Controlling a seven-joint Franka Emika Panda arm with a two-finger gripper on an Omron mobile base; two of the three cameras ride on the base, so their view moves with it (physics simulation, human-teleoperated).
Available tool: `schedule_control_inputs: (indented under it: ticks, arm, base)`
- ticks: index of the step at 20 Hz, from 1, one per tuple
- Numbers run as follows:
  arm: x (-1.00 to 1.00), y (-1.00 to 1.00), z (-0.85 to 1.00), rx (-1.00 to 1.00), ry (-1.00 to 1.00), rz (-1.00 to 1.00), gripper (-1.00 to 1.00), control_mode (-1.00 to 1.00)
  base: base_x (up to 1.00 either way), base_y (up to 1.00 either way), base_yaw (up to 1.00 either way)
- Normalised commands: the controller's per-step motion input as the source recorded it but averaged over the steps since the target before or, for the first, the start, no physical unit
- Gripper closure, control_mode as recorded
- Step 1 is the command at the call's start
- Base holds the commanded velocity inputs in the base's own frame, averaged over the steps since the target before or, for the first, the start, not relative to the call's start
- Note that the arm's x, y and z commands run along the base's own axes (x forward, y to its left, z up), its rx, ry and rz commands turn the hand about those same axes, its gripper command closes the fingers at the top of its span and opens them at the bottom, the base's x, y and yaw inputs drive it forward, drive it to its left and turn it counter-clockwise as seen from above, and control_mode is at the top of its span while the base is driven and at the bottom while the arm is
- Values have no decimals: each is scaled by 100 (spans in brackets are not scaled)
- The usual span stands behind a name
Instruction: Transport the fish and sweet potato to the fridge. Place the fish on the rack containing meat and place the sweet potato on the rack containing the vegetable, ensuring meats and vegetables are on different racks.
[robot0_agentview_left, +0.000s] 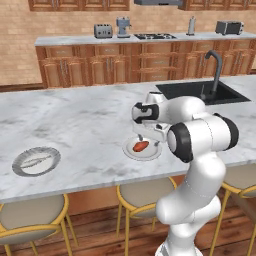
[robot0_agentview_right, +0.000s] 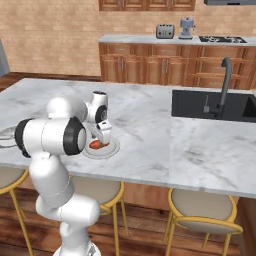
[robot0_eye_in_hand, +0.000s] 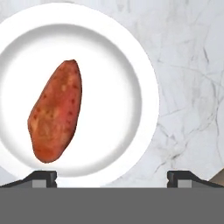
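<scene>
The reddish-orange sweet potato (robot0_agentview_left: 141, 146) (robot0_eye_in_hand: 56, 117) lies on a white plate (robot0_agentview_left: 131, 152) (robot0_eye_in_hand: 131, 65) near the front edge of the marble island. Just above it hangs my gripper (robot0_agentview_left: 148, 140) (robot0_agentview_right: 102, 141) (robot0_eye_in_hand: 112, 177), pointing down and open, with nothing between its fingertips (robot0_eye_in_hand: 41, 177). In the hand view the tuber sits left of the middle, over the left finger. The pale slender fish (robot0_agentview_left: 36, 161) rests on a grey plate (robot0_agentview_left: 20, 169) far to the left on the island. The fridge, its racks, the meat and the vegetable are out of view.
A black sink (robot0_agentview_left: 200, 91) with a dark faucet (robot0_agentview_left: 216, 70) is set into the island to the right. Stools (robot0_agentview_left: 142, 192) stand under the island's front edge. The back counter holds a toaster (robot0_agentview_left: 103, 31) and a coffee machine (robot0_agentview_left: 123, 26).
</scene>
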Motion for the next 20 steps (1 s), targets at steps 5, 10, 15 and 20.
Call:
schedule_control_inputs:
  ticks: [5,10,15,20]
  arm:
    - [25,7,-14,0,0,0,-100,-100]
    - [29,13,-16,0,0,-1,-100,-100]
    - [32,7,-20,1,-1,0,-100,-100]
    - [25,2,-38,5,0,0,-100,-100]
  base:
    - [0,0,0]
    - [0,0,0]
    - [0,0,0]
    - [0,0,0]
